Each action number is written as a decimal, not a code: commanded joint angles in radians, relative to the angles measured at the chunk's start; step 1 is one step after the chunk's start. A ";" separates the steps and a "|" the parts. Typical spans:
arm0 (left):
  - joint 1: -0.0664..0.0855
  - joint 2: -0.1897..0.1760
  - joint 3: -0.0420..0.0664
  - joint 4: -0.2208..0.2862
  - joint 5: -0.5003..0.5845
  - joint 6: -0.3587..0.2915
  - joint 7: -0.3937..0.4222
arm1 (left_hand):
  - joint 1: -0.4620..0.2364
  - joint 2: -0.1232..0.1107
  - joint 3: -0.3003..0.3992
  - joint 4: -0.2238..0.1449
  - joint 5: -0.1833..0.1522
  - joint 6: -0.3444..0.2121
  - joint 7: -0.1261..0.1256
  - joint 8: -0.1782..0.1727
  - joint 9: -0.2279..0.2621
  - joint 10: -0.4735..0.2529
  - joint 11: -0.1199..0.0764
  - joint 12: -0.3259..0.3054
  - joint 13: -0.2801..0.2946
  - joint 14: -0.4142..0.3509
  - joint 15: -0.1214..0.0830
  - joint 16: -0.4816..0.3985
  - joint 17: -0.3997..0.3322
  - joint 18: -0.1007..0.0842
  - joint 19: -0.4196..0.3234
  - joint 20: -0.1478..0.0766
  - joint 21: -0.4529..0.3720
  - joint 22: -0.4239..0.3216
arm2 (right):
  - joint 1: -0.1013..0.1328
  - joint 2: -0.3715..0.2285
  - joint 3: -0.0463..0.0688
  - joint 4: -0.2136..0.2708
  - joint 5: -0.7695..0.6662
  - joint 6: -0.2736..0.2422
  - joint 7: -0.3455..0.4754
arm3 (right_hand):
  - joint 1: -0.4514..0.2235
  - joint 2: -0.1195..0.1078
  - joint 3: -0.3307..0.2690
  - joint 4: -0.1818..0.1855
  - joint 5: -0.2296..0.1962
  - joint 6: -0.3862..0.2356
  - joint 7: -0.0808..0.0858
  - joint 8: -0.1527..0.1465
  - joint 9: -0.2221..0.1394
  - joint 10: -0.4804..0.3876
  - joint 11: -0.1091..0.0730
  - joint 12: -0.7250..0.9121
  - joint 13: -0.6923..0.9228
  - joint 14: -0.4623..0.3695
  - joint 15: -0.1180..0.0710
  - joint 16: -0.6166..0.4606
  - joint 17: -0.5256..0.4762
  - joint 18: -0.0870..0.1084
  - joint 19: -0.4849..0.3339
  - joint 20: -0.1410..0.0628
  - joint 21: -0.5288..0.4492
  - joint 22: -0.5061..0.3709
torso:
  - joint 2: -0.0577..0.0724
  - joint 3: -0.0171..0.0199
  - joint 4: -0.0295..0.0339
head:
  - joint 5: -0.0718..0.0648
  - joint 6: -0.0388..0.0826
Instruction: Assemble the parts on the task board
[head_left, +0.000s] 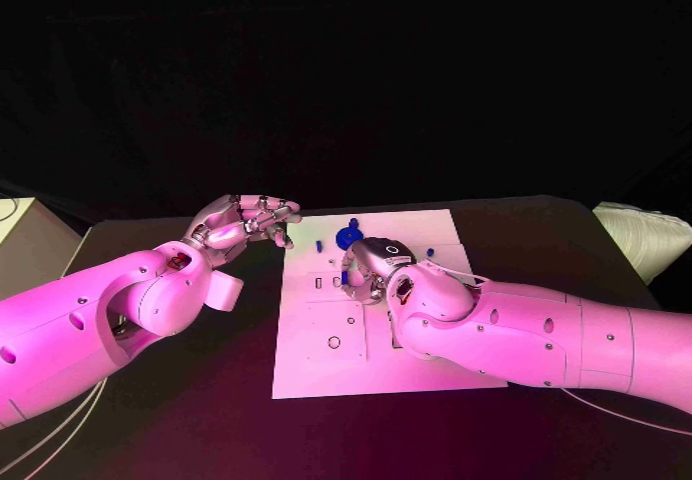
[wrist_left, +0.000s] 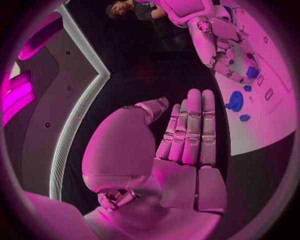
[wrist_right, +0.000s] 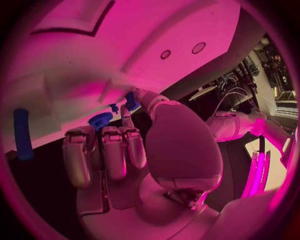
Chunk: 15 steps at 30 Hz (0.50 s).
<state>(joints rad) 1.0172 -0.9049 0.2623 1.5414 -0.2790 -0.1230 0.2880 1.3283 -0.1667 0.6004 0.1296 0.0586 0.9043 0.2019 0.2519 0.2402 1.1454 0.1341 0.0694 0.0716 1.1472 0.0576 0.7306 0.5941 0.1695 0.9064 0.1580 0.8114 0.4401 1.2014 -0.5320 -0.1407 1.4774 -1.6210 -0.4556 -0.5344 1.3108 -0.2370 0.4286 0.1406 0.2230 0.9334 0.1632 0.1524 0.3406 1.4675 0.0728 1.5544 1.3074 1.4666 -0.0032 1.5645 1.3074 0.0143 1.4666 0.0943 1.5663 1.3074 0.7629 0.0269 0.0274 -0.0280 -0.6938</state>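
The right hand (head_left: 372, 265) rests curled over the white task board (head_left: 433, 225), a round blue part (head_left: 348, 237) just beyond its fingers. The left hand (head_left: 248, 220) hovers beside the board's far corner, holding nothing.

No readable text, labels, brands or numbers anywhere. Task board (head_left: 325, 370): plain white, outlined slots and round holes only, no lettering legible. Arms and hands: no markings that can be made out but a white ring on the back of the right hand.
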 joint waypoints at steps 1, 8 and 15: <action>0.000 0.002 0.001 0.001 -0.006 0.017 0.002 | -0.006 0.001 0.001 -0.002 -0.002 -0.007 -0.001 -0.007 0.002 -0.004 -0.001 -0.004 0.001 -0.005 0.000 0.007 0.001 0.012 -0.010 -0.001 0.006 0.002 | -0.001 -0.002 0.000 0.004 -0.008 -0.017 0.013 | -0.004 -0.007 -0.018 0.005 -0.034 -0.007 0.000 -0.006 -0.002 0.083 0.007 -0.006 0.246 0.104 0.007 0.006 0.263 -0.014 0.104 0.009 0.005 0.263 | 0.000 -0.0003 0.0004 | -0.001 -0.001; 0.000 0.003 0.001 -0.001 -0.014 0.013 -0.003 | -0.007 -0.001 0.000 -0.002 -0.002 -0.008 -0.001 -0.007 0.002 -0.005 -0.001 -0.004 0.001 -0.006 0.000 0.007 0.001 0.012 -0.012 -0.001 0.006 0.002 | -0.001 -0.012 0.000 0.017 -0.010 -0.042 0.018 | -0.007 -0.011 -0.073 0.025 -0.062 -0.017 0.003 -0.012 -0.007 0.077 0.010 -0.012 0.241 0.104 0.010 0.006 0.263 -0.014 0.104 0.013 0.005 0.263 | 0.000 0.0004 0.0008 | 0.000 -0.001; 0.000 0.004 0.001 -0.004 -0.022 0.010 -0.010 | -0.008 -0.001 -0.001 -0.002 -0.002 -0.009 -0.001 -0.007 0.002 -0.005 -0.001 -0.004 0.001 -0.007 0.000 0.007 0.001 0.012 -0.012 -0.001 0.006 0.002 | -0.001 -0.031 0.000 0.043 -0.009 -0.055 0.024 | 0.004 -0.007 -0.132 0.048 -0.075 -0.016 0.002 -0.012 -0.009 0.077 0.010 -0.012 0.241 0.104 0.011 0.006 0.263 -0.014 0.104 0.014 0.005 0.263 | 0.000 0.0007 -0.0001 | 0.001 0.001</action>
<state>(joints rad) 1.0172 -0.9033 0.2623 1.5369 -0.2898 -0.1234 0.2805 1.3282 -0.1667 0.6004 0.1296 0.0586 0.9043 0.2019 0.2470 0.2409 1.1454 0.1340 0.0694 0.0715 1.1472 0.0576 0.7306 0.5941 0.1695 0.9003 0.1574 0.8114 0.4412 1.2012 -0.5595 -0.1409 1.5143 -1.6209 -0.4890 -0.5258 1.3042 -0.2436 0.2965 0.1910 0.1530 0.9245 0.1649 0.1430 0.3330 1.4665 0.0753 1.5466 1.3074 1.4664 0.0036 1.5645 1.3073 0.0143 1.4661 0.1042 1.5663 1.3081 0.7628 0.0270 0.0278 -0.0268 -0.6950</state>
